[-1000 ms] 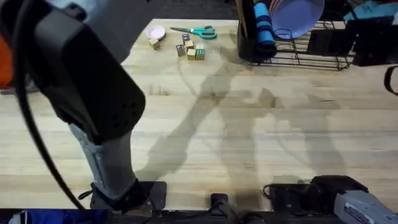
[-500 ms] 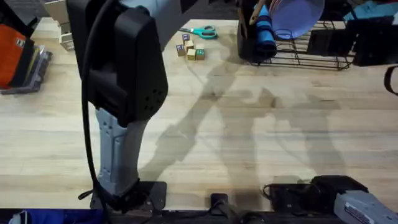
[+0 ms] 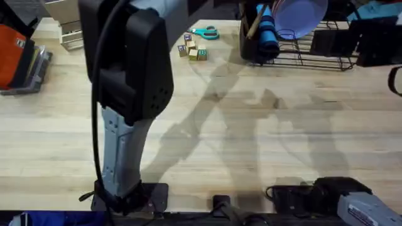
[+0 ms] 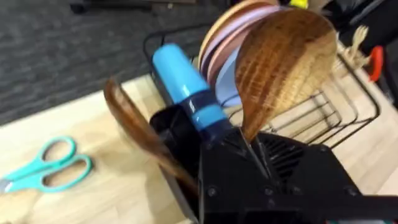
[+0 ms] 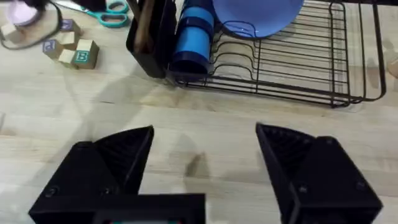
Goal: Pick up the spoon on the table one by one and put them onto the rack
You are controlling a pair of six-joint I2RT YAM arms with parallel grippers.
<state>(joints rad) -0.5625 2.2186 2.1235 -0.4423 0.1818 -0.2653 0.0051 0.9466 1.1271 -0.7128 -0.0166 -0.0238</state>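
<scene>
My left gripper [image 4: 250,151] is shut on the neck of a brown wooden spoon [image 4: 283,65], whose oval bowl stands up in front of the plates. It hovers right over the black utensil caddy [image 4: 180,134] at the end of the black wire rack [image 4: 323,109]. A second wooden spoon [image 4: 132,121] leans in that caddy beside the blue cup [image 4: 186,84]. From above, the left arm [image 3: 129,75] reaches toward the rack [image 3: 314,56], and a spoon [image 3: 254,24] shows at the caddy. My right gripper [image 5: 205,158] is open high over bare table [image 5: 205,118], short of the rack [image 5: 292,74].
Teal scissors [image 3: 204,31] and several small letter blocks [image 3: 192,51] lie left of the rack. A lavender plate [image 3: 301,14] stands in the rack. An orange-and-grey item [image 3: 19,59] sits at the table's far left edge. The table's middle [image 3: 264,125] is bare wood.
The left arm has swung right, toward the rack, and slowed over the last half second. The right arm has not moved.
</scene>
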